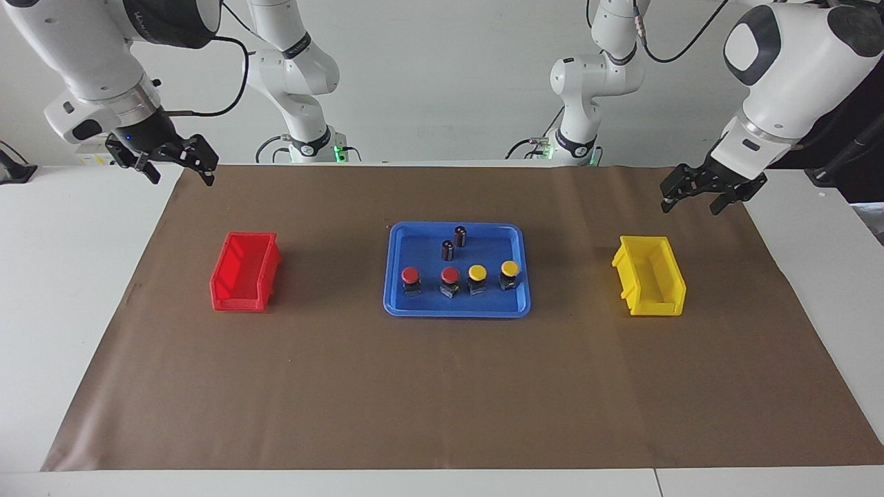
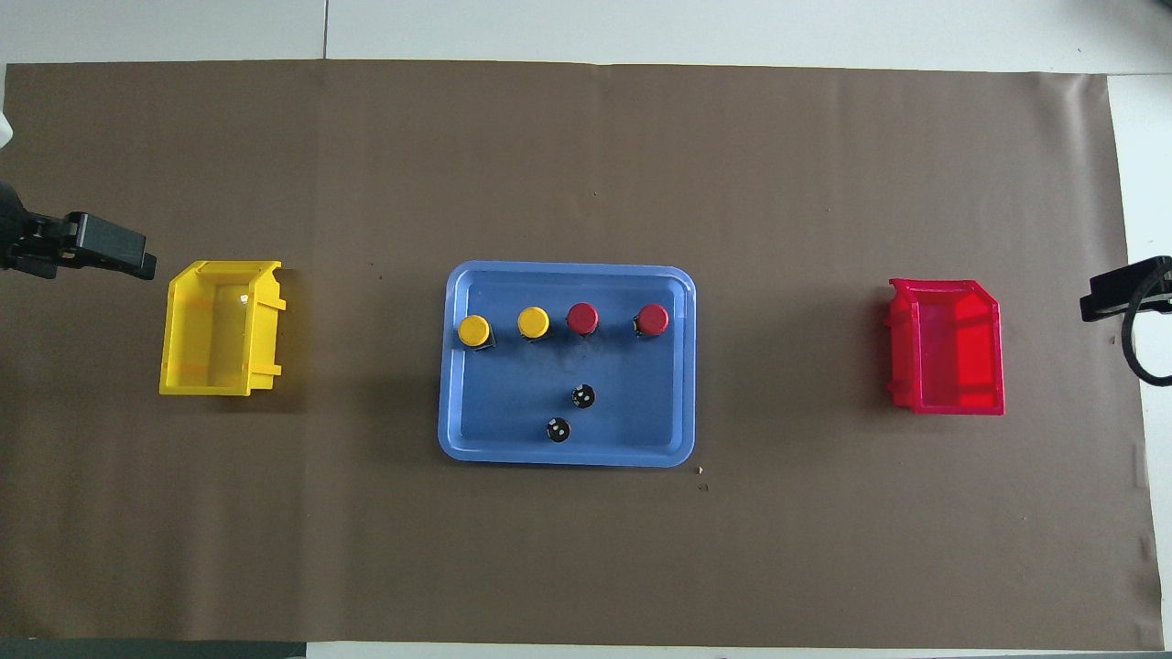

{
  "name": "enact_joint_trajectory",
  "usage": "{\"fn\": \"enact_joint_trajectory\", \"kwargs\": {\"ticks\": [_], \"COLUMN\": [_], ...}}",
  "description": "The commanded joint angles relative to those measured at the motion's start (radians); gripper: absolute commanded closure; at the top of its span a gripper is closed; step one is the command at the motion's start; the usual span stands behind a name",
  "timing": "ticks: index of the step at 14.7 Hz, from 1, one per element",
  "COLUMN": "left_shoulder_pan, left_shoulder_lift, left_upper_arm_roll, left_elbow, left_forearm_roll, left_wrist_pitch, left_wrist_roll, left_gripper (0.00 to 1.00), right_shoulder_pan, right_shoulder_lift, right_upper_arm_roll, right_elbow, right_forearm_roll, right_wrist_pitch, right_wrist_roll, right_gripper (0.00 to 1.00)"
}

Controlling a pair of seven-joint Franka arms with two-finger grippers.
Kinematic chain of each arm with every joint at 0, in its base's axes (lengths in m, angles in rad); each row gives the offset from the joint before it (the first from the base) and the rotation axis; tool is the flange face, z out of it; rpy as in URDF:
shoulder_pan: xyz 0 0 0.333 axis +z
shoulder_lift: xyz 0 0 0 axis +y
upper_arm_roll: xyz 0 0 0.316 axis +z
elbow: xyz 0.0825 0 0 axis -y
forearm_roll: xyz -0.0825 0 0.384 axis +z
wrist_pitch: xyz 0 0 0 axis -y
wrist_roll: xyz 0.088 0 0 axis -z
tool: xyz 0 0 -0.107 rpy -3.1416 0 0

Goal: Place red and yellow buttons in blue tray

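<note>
Right now, what I am seeing on my screens:

Blue tray: the blue tray is lying flat in the middle of the brown paper, between the two bins.

Buttons: all four red and yellow buttons are sitting inside the tray, standing upright in one row along the tray's edge farther from the robots. The two red ones are sitting toward the right arm's end and the two yellow ones toward the left arm's end. None of them are touching each other.

Dark cylinders: two dark cylinders are standing upright in the tray too, nearer to the robots than the row of buttons.

Red bin: the red bin is sitting on the paper toward the right arm's end, well apart from the tray.

Yellow bin: the yellow bin is sitting toward the left arm's end, also well apart from the tray.

Left gripper: I am seeing the left gripper hanging in the air over the paper near the yellow bin, fingers spread apart and holding nothing.

Right gripper: the right gripper is hanging in the air over the middle of the paper's edge at the right arm's end, fingers spread apart and holding nothing.
</note>
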Motion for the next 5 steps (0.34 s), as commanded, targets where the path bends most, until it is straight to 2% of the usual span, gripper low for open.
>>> {"fn": "enact_joint_trajectory", "kwargs": {"ticks": [1,5], "left_shoulder_pan": [0.002,0.002], "left_shoulder_lift": [-0.026,-0.049], "left_upper_arm_roll": [-0.009,-0.009], "left_elbow": [0.029,0.029], "left_forearm_roll": [0.022,0.074], "left_wrist_pitch": [-0.05,-0.079], "left_wrist_roll": [0.027,0.023], "left_gripper": [0.0,0.0], "right_shoulder_pan": [-0.006,-0.006], "right_shoulder_lift": [-0.025,-0.027], "right_upper_arm_roll": [0.001,0.001], "right_elbow": [-0.031,-0.031], "right_forearm_roll": [0.015,0.015], "right_wrist_pitch": [0.011,0.011], "right_wrist_roll": [-0.011,-0.013], "right_gripper": [0.0,0.0]}}
